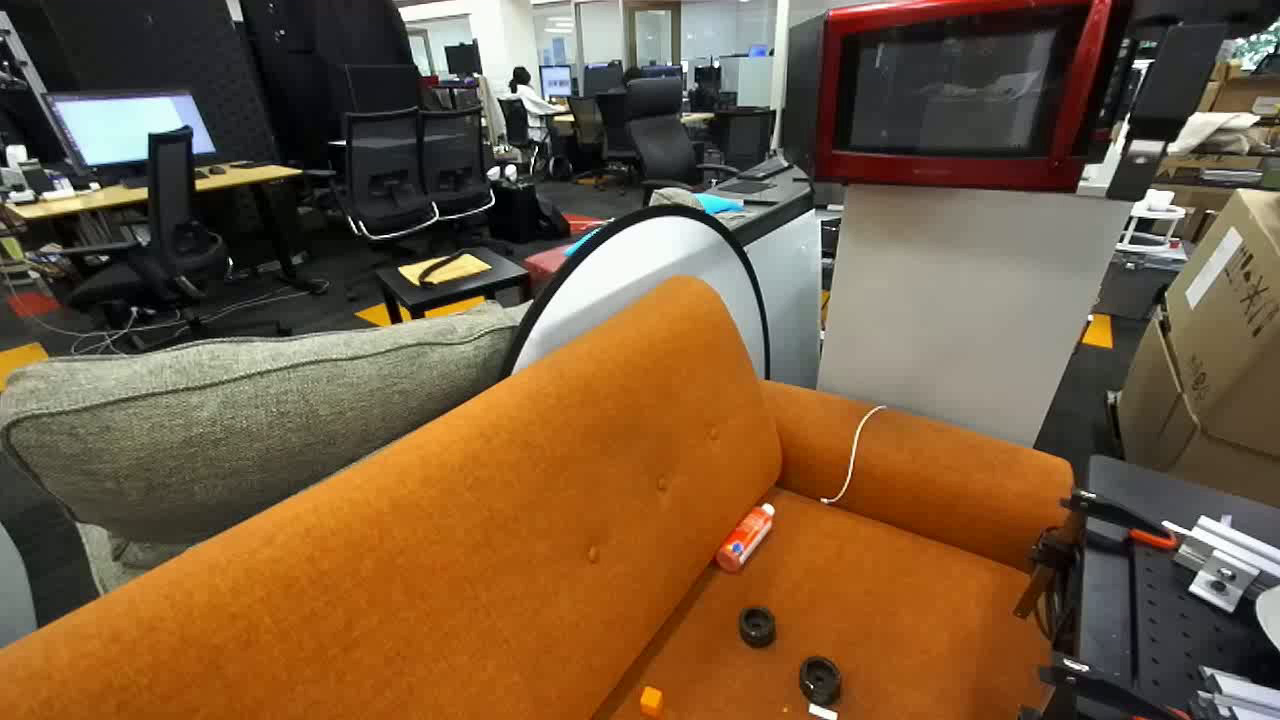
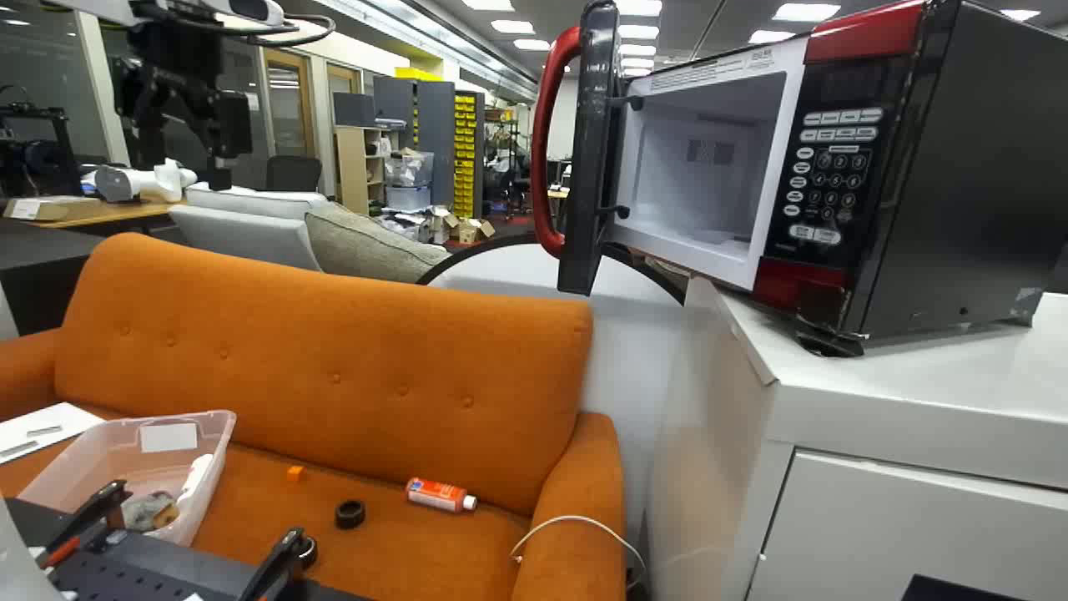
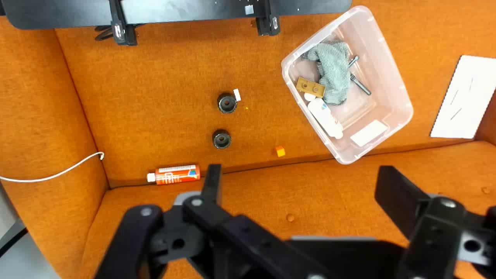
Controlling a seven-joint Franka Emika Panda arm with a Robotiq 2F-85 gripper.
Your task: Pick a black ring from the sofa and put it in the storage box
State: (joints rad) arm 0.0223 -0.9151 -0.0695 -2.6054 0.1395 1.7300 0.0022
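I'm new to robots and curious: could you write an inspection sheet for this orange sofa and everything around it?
Surface: orange sofa, a tiny yellow speck on it.
Job's things: a black ring beside a white scrap; a second ring apart from it; both outside the box.
Clutter: orange bottle, cube and white sheet on the sofa; grey cloth, brown block, white bottle and metal-looking pieces in the box.
Tool: open; nothing seen in its grip.
Cables: white cord over the armrest; a dark loop by the black table may be a cable.
Surroundings: an open microwave on a white cabinet; a distant person, office chairs and cartons.
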